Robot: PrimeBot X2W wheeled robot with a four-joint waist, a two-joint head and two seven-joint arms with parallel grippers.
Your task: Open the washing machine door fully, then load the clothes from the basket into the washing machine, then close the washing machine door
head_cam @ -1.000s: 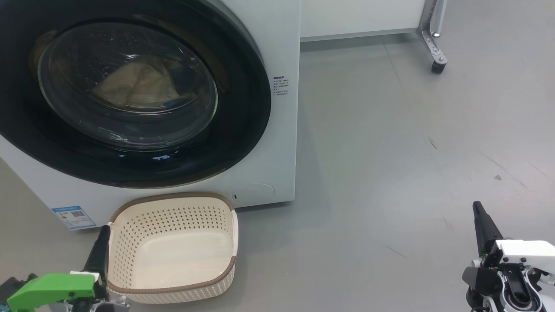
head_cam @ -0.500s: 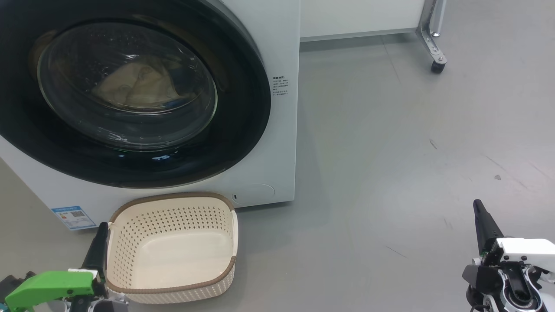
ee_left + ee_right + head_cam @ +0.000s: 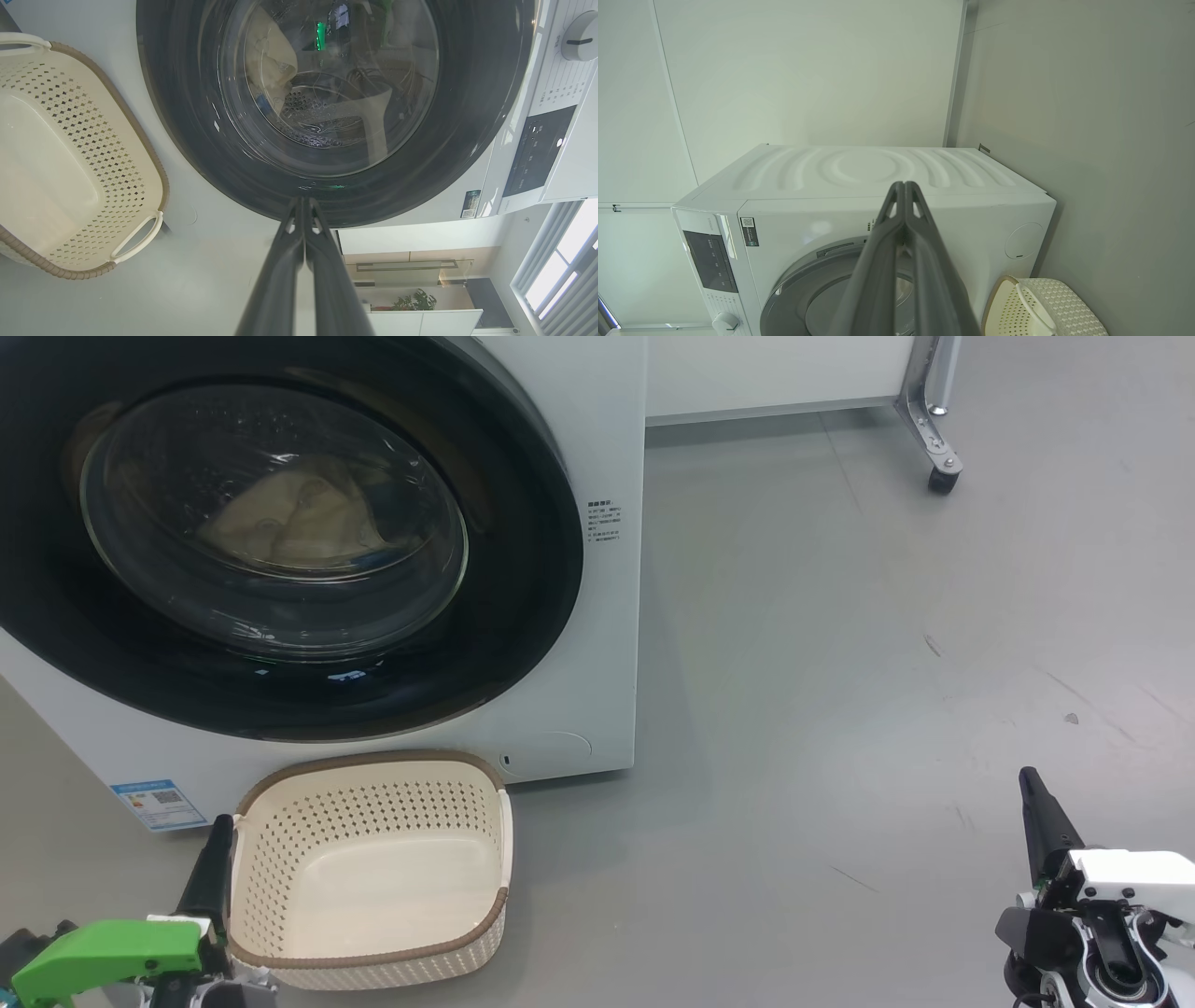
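From where I stand, the job looks to be at its very end. The washing machine door [image 3: 509,644] lies shut against the front of the washing machine [image 3: 611,448], its black rim flat on the white panel. The clothes [image 3: 289,523] are inside the drum, a pale crumpled heap seen through the glass bowl. The basket [image 3: 373,812] sits on the floor [image 3: 840,663] just in front of the machine, below the door, with nothing in it. The left fingers [image 3: 207,877] are pressed together with nothing between them, hanging just beside the basket's left wall and pointing toward the door's lower rim. The right fingers [image 3: 1041,821] are likewise clenched on nothing, well apart from the machine over bare floor. I would judge that opening, loading and closing are all done. I cannot tell whether the latch has truly caught. If it has not, the next move calls for a firm push with clenched fingers on the black rim; otherwise the arms need only draw back.
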